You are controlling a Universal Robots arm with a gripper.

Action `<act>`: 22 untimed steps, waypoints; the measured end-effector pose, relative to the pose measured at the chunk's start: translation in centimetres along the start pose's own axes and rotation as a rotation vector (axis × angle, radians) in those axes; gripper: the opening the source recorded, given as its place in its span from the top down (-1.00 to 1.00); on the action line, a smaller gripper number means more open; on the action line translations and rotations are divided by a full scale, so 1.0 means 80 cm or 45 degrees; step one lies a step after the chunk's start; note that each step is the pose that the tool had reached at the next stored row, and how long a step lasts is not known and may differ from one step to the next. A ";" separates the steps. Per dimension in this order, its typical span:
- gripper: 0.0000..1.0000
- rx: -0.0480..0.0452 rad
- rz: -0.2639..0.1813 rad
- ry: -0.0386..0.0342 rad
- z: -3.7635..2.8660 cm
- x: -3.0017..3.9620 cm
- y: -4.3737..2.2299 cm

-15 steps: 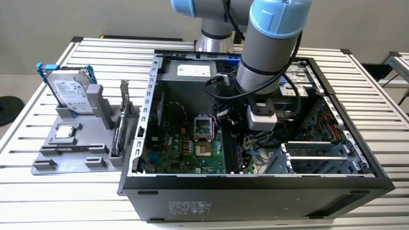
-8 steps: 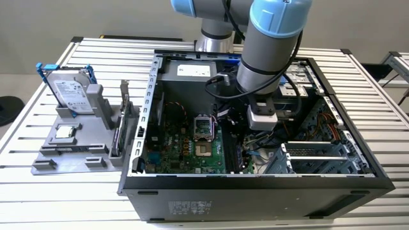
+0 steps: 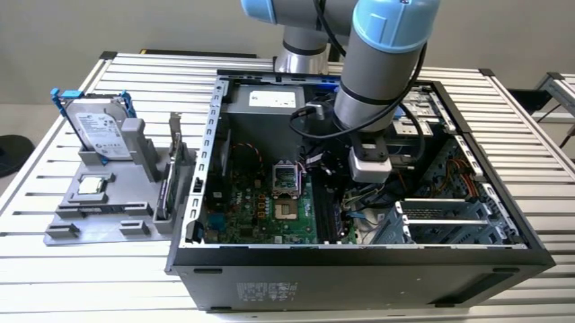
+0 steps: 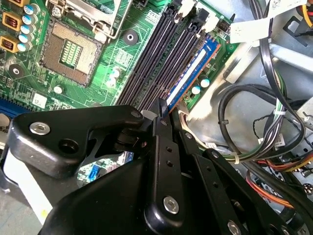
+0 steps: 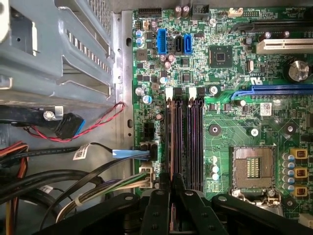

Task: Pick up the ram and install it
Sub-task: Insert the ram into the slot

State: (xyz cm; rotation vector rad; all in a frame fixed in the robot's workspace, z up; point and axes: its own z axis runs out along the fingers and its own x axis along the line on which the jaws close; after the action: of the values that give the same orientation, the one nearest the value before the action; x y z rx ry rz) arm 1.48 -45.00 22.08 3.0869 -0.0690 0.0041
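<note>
The gripper (image 4: 163,110) appears clamped on the ram (image 4: 188,73), which sits edge-on in the outermost memory slot (image 5: 172,142); press straight down, evenly, keeping the stick square to the slot.

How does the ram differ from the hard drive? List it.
The ram is a thin blue stick, the hard drive a broad silver-labelled block. The ram sits in a slot of the motherboard inside the case, the hard drive in a grey holder outside. Both stand on edge.
</note>
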 end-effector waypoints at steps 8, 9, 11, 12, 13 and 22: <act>1.00 0.000 0.000 0.0000 0.0004 0.0001 0.0003; 1.00 0.000 0.000 0.0000 0.0004 0.0001 0.0008; 1.00 0.000 0.000 0.0001 0.0005 0.0002 0.0019; 1.00 0.000 0.000 0.0001 0.0006 0.0002 0.0025; 1.00 0.001 0.000 0.0001 0.0007 0.0002 0.0028; 1.00 0.000 -0.001 0.0001 0.0019 -0.0007 0.0031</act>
State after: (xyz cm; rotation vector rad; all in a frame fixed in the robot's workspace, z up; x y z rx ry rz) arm 1.41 -45.25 21.94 3.0873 -0.0683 0.0042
